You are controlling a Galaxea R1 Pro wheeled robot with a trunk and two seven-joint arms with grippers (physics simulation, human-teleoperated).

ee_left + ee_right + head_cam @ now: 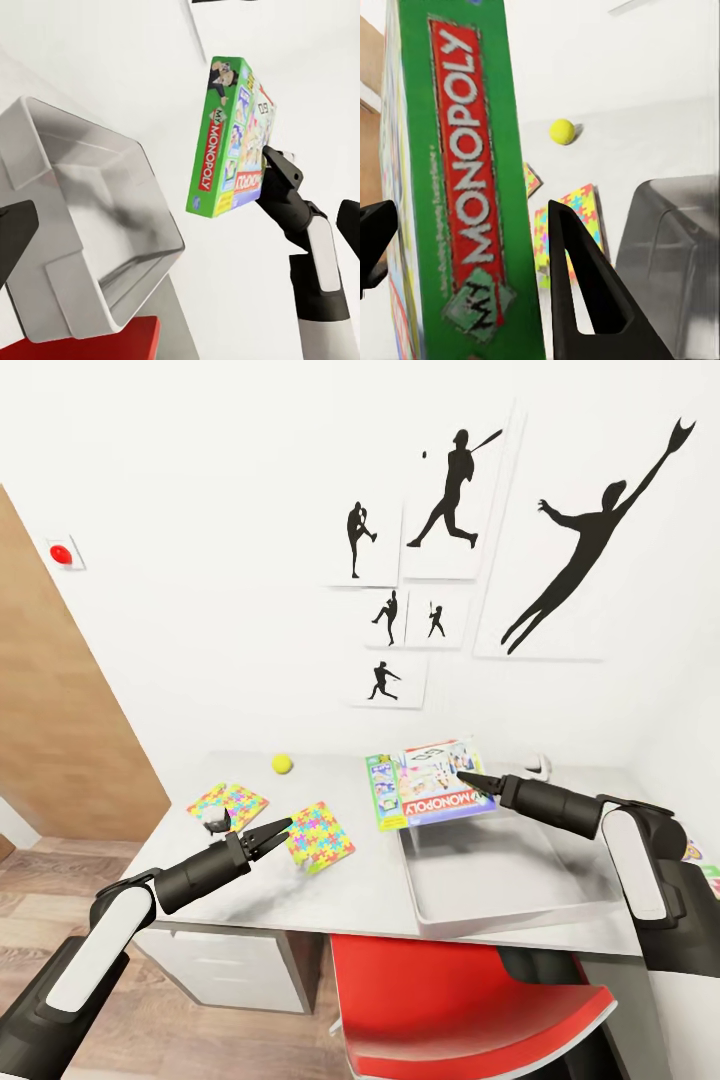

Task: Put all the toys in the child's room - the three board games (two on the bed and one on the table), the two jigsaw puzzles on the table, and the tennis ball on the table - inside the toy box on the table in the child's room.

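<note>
Both arms extended forward over the desk, right one gripping, left one free.

Right black two-finger gripper (466,777) at the end of a white-and-black forearm, reaching inward from the right side, clamped on the edge of the green-white-red Monopoly game box (428,784) and holding it aloft. Left black two-finger gripper (278,827) stretched out low from the left side, elbow bent, pointed fingers wide open, nothing between them.

A child's room: baseball silhouette prints (455,550) above a desk (330,880) strewn with jigsaw puzzles (318,837).
</note>
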